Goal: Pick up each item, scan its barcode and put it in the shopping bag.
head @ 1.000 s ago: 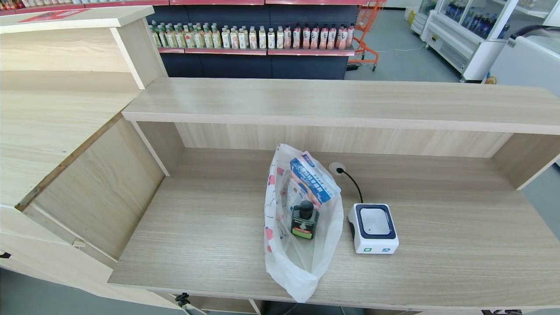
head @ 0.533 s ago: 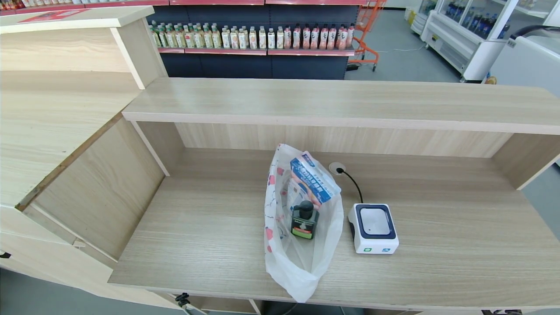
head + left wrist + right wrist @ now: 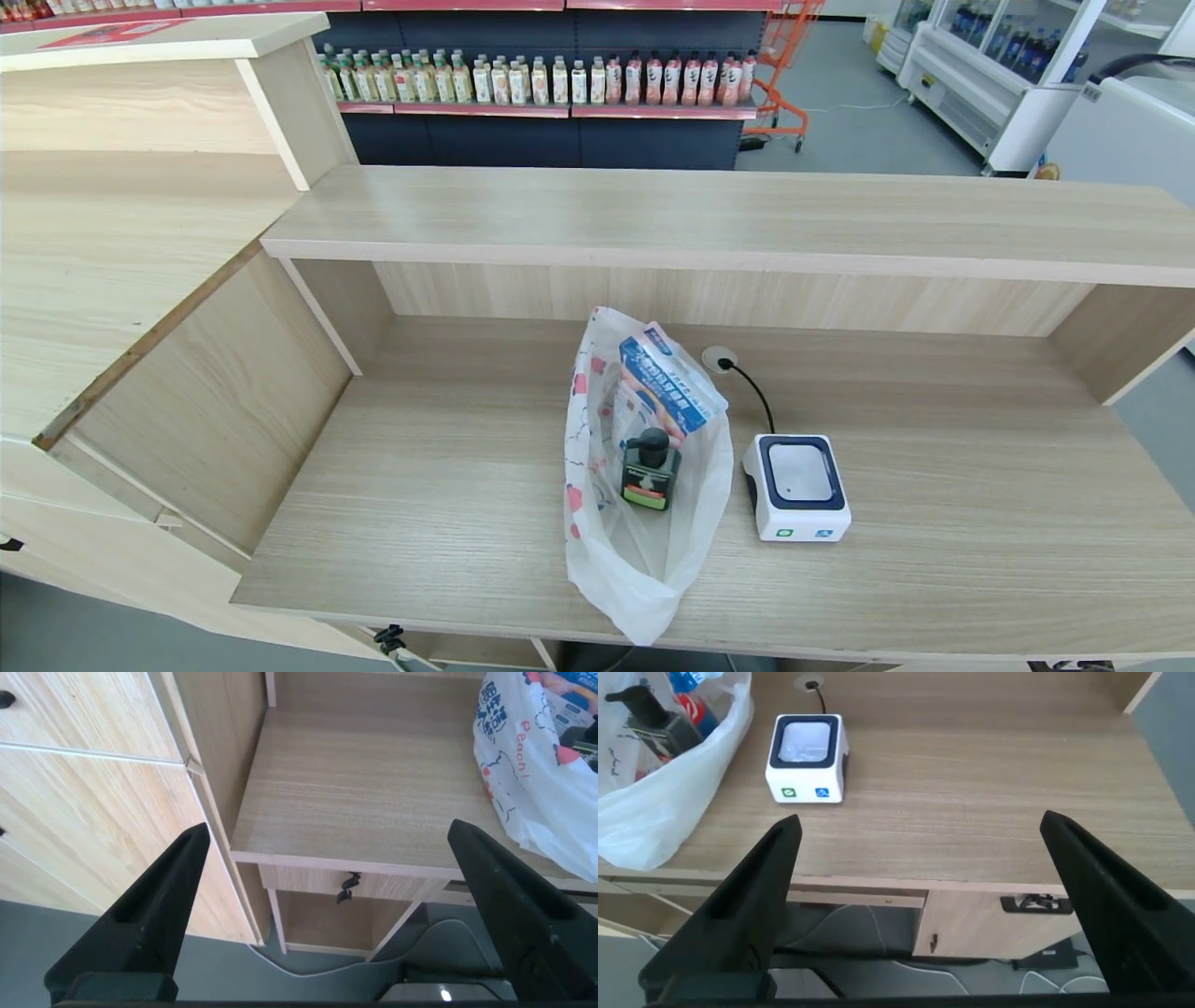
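Observation:
A white shopping bag (image 3: 644, 551) with red print lies open on the wooden counter (image 3: 420, 504). Inside it are a blue snack packet (image 3: 665, 381) and a dark bottle with a black cap (image 3: 651, 471). A white barcode scanner (image 3: 796, 485) with a dark-framed window stands just right of the bag, its cable running to a hole at the back. My left gripper (image 3: 327, 905) hangs open above and in front of the counter's left front corner, the bag (image 3: 533, 784) off to one side. My right gripper (image 3: 920, 905) hangs open before the counter's right front edge, facing the scanner (image 3: 808, 758) and bag (image 3: 673, 793).
A raised shelf (image 3: 728, 219) runs across the back of the counter, with side walls left and right. A taller wooden unit (image 3: 112, 233) stands at the left. A keyed drawer (image 3: 1027, 903) sits under the counter front. Store shelves of bottles (image 3: 541, 79) lie beyond.

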Tool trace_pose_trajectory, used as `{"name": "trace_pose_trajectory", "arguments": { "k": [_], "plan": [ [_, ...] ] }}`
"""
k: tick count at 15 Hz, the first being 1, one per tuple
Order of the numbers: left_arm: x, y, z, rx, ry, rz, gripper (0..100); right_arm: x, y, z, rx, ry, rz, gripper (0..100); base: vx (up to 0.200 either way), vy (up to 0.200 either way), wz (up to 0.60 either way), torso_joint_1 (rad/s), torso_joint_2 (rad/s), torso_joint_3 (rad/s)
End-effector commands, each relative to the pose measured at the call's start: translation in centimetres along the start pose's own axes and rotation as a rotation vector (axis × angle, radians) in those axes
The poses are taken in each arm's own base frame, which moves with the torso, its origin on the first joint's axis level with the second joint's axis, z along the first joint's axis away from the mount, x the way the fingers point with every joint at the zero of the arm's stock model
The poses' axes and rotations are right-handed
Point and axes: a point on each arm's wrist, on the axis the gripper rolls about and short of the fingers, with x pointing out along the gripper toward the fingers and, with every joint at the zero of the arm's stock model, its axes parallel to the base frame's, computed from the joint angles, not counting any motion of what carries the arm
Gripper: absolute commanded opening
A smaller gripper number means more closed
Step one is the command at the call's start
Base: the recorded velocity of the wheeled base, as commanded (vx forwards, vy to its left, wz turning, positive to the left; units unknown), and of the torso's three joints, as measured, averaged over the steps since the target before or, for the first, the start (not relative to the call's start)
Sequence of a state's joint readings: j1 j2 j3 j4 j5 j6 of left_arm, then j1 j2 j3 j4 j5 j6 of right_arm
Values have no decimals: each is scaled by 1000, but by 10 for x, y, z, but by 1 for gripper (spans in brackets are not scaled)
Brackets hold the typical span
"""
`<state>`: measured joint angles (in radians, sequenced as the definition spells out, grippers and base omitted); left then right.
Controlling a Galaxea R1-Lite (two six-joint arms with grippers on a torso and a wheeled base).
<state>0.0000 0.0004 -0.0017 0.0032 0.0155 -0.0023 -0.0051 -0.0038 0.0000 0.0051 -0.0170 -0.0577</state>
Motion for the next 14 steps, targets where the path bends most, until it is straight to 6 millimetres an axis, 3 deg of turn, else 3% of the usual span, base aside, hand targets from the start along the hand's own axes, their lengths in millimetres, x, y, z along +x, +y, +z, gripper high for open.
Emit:
{"name": "trace_pose_trajectory", "arguments": {
  "k": [1,12,14],
  "plan": [
    [0,0,0,2,0,0,100,0,0,0,-4,5,1,100,0,-200,0,7,-2,7],
    [0,0,0,7,0,1,100,0,0,0,2,5,1,100,0,-200,0,5,2,1],
    [0,0,0,4,0,1,100,0,0,0,2,5,1,100,0,0,0,0,0,0]
  ]
}}
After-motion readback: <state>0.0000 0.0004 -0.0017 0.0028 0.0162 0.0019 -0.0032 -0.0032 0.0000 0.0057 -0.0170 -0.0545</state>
